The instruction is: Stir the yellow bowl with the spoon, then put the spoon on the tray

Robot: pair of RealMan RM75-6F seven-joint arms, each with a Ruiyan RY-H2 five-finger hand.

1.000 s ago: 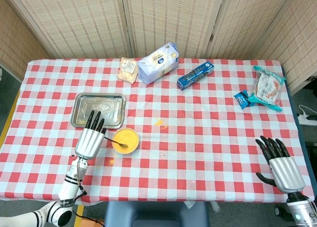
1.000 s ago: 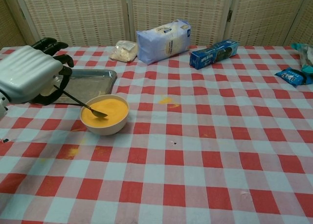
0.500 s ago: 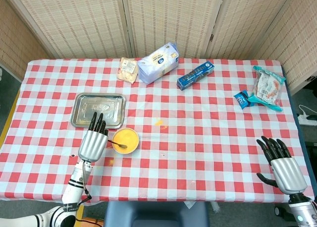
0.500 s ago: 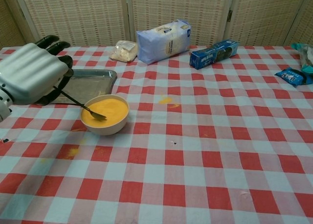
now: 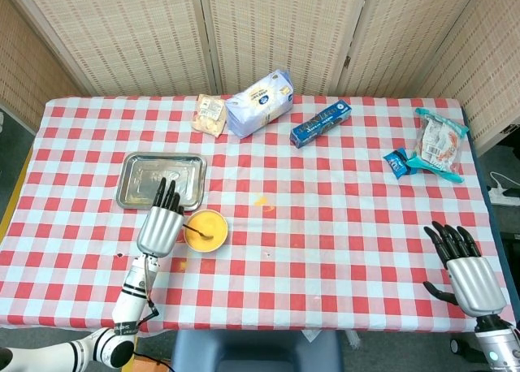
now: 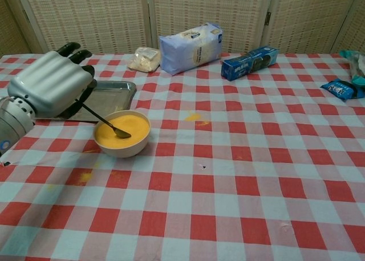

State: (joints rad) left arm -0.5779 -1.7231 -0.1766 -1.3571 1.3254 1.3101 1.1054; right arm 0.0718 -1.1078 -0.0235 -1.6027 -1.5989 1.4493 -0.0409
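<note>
Yellow bowl (image 6: 122,134) beside the steel tray (image 6: 111,93) holds the spoon (image 6: 106,122) tip, gripped by the left hand (image 6: 50,83): stirring seems underway, and next comes lifting it trayward; right hand (image 5: 469,276) idles, fingers spread.

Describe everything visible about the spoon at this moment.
The spoon is thin, dark and metallic-looking, with a long slim handle. It slants down to the right, its bowl end dipped in the yellow contents of the yellow bowl, its handle held by the left hand. The tray lies just behind it, untouched.
</note>
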